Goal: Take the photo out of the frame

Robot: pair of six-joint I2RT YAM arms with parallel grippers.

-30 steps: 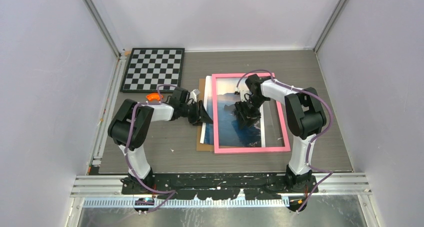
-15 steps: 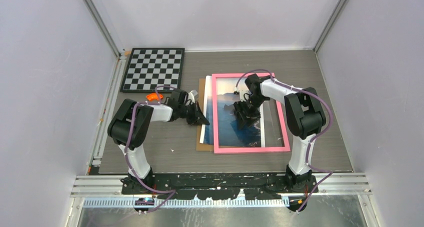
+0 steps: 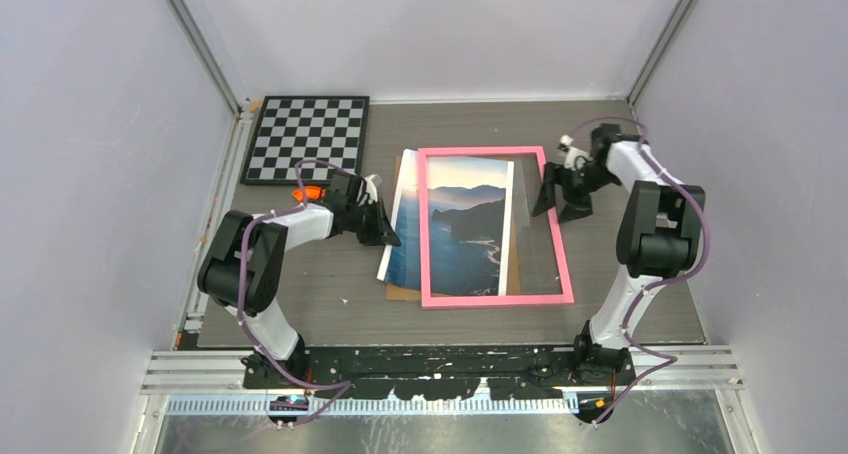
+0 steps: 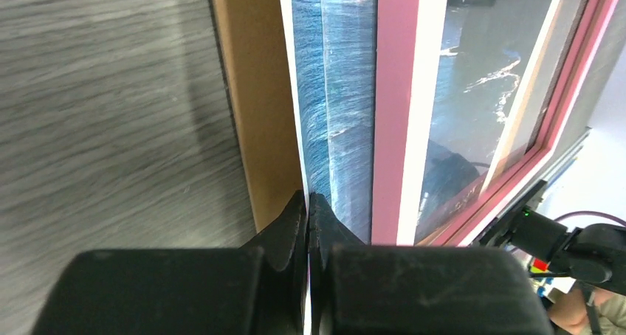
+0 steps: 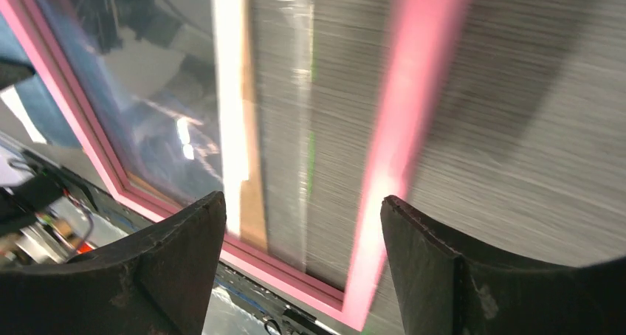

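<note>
Left gripper clamped on the left edge of the photo.
It juts left from under the frame, long axis running away from us; we would pull leftward, right gripper spread above the frame's right rail.

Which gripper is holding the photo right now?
The left gripper, pinched shut on the edge of the photo. The right gripper hangs open over the right rail of the frame, holding nothing.
</note>
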